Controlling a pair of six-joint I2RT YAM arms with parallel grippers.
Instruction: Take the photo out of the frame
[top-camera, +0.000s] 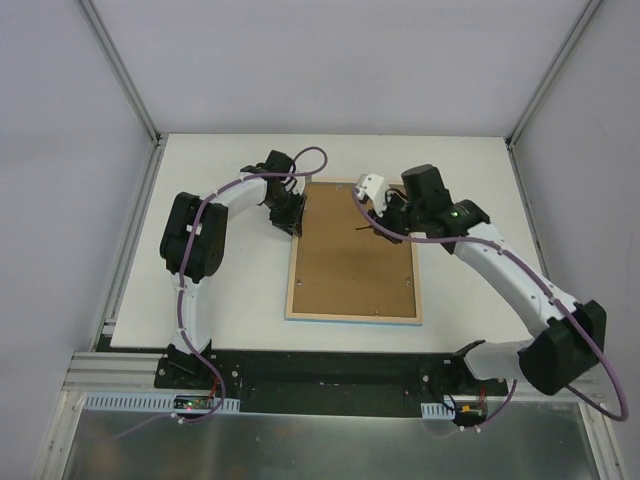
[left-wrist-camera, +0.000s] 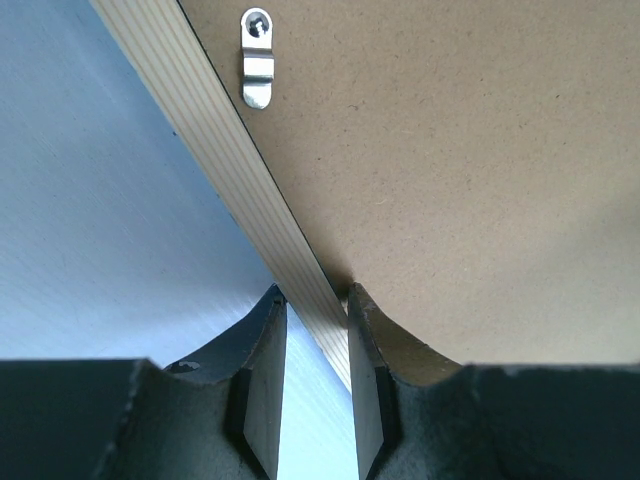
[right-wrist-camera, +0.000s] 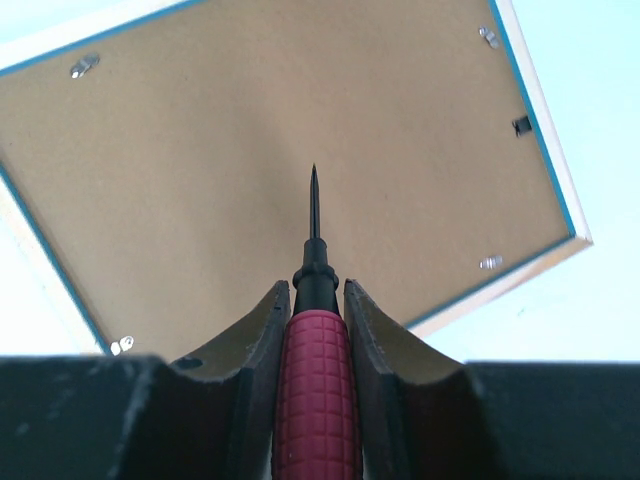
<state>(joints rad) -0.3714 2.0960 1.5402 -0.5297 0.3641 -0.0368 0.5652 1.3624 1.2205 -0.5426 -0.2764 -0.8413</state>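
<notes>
At the left edge of the frame (top-camera: 352, 317), near its far corner, the left fingers (left-wrist-camera: 255, 340) stand only narrowly apart and pinch the pale wood rail between them; one tip is on the bench side, the other on the brown backing board (top-camera: 352, 255); a silver turn clip (left-wrist-camera: 258, 60) sits on the board just beyond. Over the board's far right part, the right fingers (right-wrist-camera: 250, 335) are clamped on a pointed tool (right-wrist-camera: 315, 400) with a red gridded handle and a thin black shaft; the tip points across the board toward its middle; whether it touches the board cannot be told. Frame lies flat and face down near the middle of the white bench (top-camera: 250, 310); a thin turquoise line shows along its border; the board fills its back; the photo is hidden in every view. Bench is bounded by plain pale grey walls (top-camera: 330, 60), with aluminium posts (top-camera: 120, 70) at the far corners; a black rail (top-camera: 330, 375) at the near edge carries both arm bases.
</notes>
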